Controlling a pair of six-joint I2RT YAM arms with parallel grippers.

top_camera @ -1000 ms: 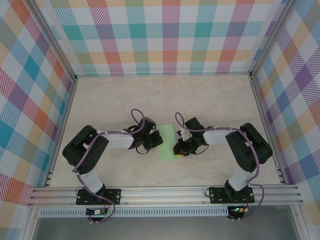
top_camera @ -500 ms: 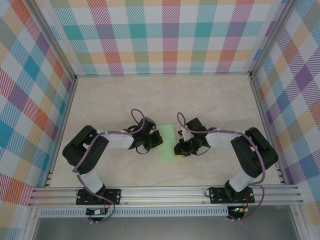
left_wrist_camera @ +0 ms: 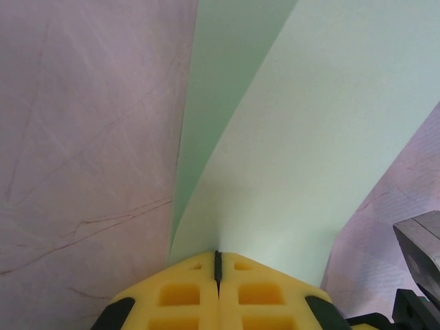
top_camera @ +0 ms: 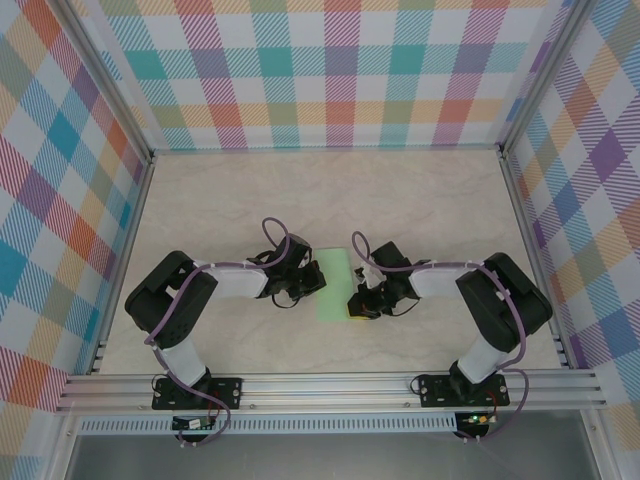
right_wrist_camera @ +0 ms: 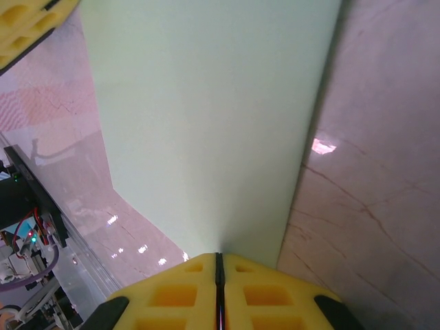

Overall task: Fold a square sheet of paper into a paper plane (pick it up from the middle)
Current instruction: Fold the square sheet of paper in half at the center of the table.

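left gripper pinching shut on paper left edge, right gripper pinching shut on its near right edge. paper lying as narrow strip on table centre, between both grippers; two layers showing in left wrist view.

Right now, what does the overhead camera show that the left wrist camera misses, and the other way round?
Overhead: both arms whole, the checked walls, and the green paper as a full strip between the left gripper and right gripper. Left wrist: close up, the yellow fingers shut on the paper's edge, its upper layer curving up off the lower. Both: the paper and the marbled table.
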